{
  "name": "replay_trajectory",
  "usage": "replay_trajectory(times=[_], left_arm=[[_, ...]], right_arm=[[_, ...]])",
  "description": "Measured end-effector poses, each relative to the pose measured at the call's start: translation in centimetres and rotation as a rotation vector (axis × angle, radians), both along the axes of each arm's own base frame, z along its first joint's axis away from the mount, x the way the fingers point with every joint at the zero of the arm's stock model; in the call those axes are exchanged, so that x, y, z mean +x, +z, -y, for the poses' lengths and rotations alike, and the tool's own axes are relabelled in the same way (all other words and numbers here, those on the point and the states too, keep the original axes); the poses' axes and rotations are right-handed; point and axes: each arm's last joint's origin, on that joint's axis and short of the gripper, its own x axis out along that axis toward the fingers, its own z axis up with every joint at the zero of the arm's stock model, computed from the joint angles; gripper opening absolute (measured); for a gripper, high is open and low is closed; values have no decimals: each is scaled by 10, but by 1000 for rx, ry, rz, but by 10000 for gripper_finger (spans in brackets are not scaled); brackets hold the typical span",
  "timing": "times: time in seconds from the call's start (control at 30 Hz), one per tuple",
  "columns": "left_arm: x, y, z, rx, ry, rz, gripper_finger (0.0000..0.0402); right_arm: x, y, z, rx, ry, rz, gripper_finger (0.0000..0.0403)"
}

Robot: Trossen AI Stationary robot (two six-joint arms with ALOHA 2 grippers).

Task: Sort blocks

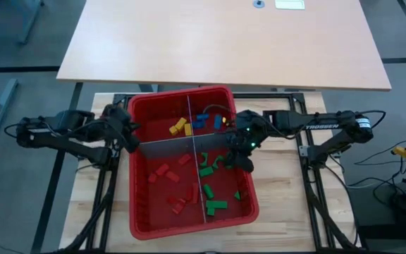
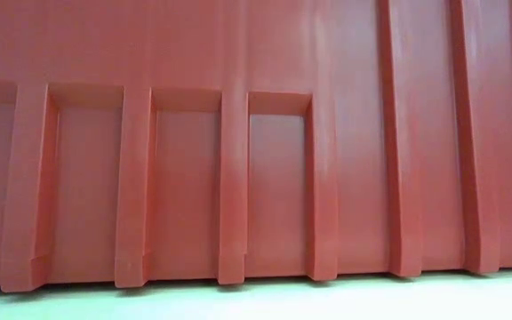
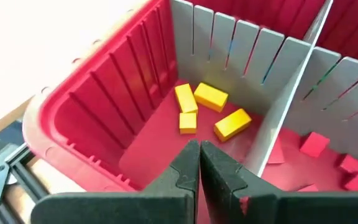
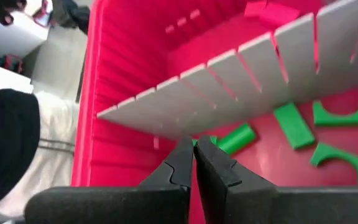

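Ribbed red plastic bin (image 2: 265, 178) wall fills your low view. Grey slotted divider panels (image 1: 189, 141) split it into four compartments: yellow blocks (image 3: 211, 96) far left, blue blocks (image 1: 201, 118) far right, red blocks (image 1: 162, 171) near left, green blocks (image 1: 216, 205) near right. Your left gripper (image 3: 199, 163) hangs above the yellow compartment, fingers closed and empty. Your right gripper (image 4: 193, 163), also pinched closed and empty, sits near the bin's right rim beside the green ones.
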Motion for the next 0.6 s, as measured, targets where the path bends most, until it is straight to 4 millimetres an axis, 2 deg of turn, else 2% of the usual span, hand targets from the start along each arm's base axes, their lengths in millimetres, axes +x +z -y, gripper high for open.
replay_trajectory(times=[0.4,0.6], left_arm=[[4,-17,2,-98,9,-100,0],[-5,-13,0,-106,84,-33,0]], right_arm=[[-13,-18,-15,10,39,-202,0],[-15,-28,-17,14,35,-246,0]])
